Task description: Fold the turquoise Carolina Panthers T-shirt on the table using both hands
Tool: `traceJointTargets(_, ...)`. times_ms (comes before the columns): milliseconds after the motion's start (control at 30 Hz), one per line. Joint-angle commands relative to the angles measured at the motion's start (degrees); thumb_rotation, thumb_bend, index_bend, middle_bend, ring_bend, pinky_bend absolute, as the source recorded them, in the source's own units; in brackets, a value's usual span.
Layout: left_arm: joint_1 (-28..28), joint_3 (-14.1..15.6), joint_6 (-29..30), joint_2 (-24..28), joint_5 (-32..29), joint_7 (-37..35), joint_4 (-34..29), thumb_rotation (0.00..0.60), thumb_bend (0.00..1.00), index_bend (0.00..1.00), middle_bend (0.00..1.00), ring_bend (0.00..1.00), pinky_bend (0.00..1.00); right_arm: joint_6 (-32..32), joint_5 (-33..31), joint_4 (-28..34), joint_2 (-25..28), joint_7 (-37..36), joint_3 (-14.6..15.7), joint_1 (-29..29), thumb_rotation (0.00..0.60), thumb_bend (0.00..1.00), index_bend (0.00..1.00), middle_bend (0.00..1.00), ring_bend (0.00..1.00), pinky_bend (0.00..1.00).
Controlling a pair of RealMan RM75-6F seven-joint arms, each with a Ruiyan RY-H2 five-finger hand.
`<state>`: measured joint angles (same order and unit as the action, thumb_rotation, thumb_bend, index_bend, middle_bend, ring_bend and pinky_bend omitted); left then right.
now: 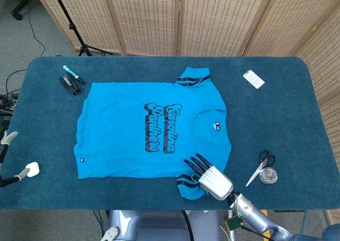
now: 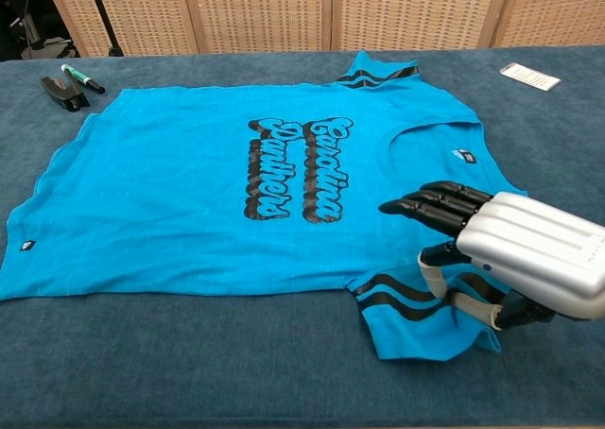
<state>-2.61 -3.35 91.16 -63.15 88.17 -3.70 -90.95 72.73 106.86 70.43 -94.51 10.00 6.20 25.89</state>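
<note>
Fingers (image 1: 194,164) of the right hand (image 1: 211,178) reach out over the near sleeve (image 1: 187,185) at six o'clock on the tabletop (image 1: 276,113); the shirt (image 1: 149,129) lies flat at centre, collar toward three o'clock. Left hand (image 1: 6,145) sits at nine o'clock, grip unclear.

Chest view: the right hand (image 2: 515,259) has its thumb on top of the sleeve (image 2: 406,316), cloth bunched and held. The shirt (image 2: 208,183) looks light, limp and stretchy, likely to drag on the nap; hems and shoulder seams give the surest hold.

The T-shirt (image 2: 189,183) reads "Carolina Panthers" in black script.
</note>
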Motion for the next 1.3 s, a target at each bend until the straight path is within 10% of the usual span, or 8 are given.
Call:
traceJointTargets(33,-0.02,0.02,-0.06,-0.02,0.0,0.01,0.03,0.6,0.0,0.0,0.0,0.0,0.0,0.07,-0.05,-0.11,-0.1,-0.05,0.0,0.06,0.6,0.5,0.57,0.05,0.0,0.01)
traceJointTargets(300,-1.14,1.0,-1.08,-1.26,2.72,-1.65,3.44,0.6,0.0,0.0,0.0,0.0,0.0,0.36,-0.39,0.52,0.02,-0.97,-0.1,0.5,0.6,0.5,0.6,0.06,0.0,0.01)
traceJointTargets(600,-6.22,6.03,2.26,-10.67,16.91,-25.84,26.41,0.6,0.0,0.14,0.0,0.0,0.0,1.39,-0.95,3.94,1.83,-5.19,-0.22,0.99,0.6,0.52,0.62,0.06,0.0,0.01)
traceJointTargets(1300,-6.08,9.5,2.93,-27.03,15.88,-27.97,45.91,0.6,0.0,0.33,0.0,0.0,0.0,8.23,4.72,-0.49,2.62,-12.19,2.45,1.14,0.6,0.52,0.62,0.06,0.0,0.01)
